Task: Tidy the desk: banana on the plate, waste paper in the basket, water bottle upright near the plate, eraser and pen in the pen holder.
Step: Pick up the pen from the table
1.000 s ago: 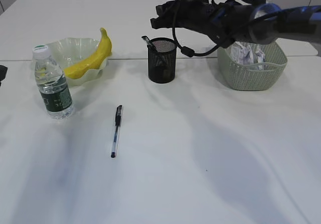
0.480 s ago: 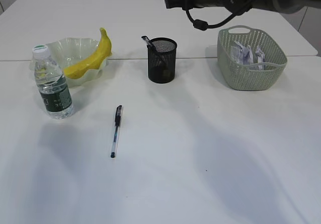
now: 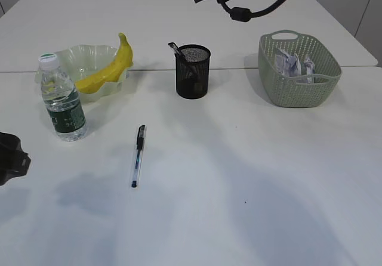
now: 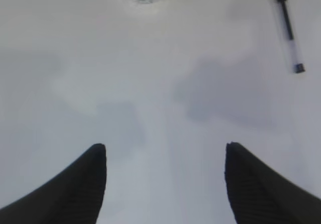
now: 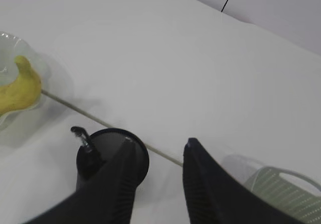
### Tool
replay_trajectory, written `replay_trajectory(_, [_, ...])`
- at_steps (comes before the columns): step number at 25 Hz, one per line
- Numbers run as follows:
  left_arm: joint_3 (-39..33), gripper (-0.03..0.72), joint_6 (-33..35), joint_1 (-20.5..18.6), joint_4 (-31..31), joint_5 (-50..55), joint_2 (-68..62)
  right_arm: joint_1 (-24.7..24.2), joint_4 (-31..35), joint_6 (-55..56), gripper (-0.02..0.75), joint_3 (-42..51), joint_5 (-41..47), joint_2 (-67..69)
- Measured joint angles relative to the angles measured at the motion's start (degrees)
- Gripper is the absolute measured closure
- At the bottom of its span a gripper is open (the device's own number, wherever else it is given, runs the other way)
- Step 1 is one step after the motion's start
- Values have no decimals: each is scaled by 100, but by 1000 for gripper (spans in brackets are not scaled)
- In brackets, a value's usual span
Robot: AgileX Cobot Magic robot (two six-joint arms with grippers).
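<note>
The banana (image 3: 110,69) is yellow; the pen holder (image 3: 193,71) is black mesh; the basket (image 3: 298,69) is pale green, woven; the plate (image 3: 83,60) is translucent greenish.

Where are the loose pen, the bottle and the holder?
Pen (image 3: 138,157), exterior view, mid-barrel.
Bottle (image 3: 64,107), exterior view, on its label.
Holder (image 3: 193,75), exterior view, front mesh wall.

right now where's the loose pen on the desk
In the exterior view the pen lies flat on the table, left of centre, just right of the upright water bottle and in front of the pen holder.
</note>
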State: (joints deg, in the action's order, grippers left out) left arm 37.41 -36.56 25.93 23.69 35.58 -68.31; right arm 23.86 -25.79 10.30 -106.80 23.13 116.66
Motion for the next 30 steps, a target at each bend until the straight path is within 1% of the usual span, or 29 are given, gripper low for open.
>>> replay_trajectory(1, [46,161,197,0,-272,24,0,27,114,-155,497,94,109,-113])
replay_trajectory(4, [135,161,660,0,-777,82,0,50,639,-650,497,394,345,-490])
replay_trajectory(7, [138,161,949,0,-1107,90,0,50,1113,-1126,497,778,472,-934])
replay_trajectory(9, [138,162,1066,0,-1277,94,0,60,1275,-1310,497,1068,493,-1224])
replay_trajectory(15, [138,162,1404,0,-1775,94,0,60,1353,-1403,497,2049,515,-2040])
replay_trajectory(19, [138,162,1605,0,-1991,72,0,60,1401,-1403,497,2707,619,-2570])
replay_trajectory(21, [138,162,1695,0,-2119,72,0,60,1531,-1403,496,2979,722,-2858])
replay_trajectory(24, [138,162,1760,0,-2255,61,0,60,1666,-1403,496,3345,1015,-3220])
replay_trajectory(30, [138,162,1774,0,-2459,14,0,60,1946,-1461,491,3761,1837,-3751])
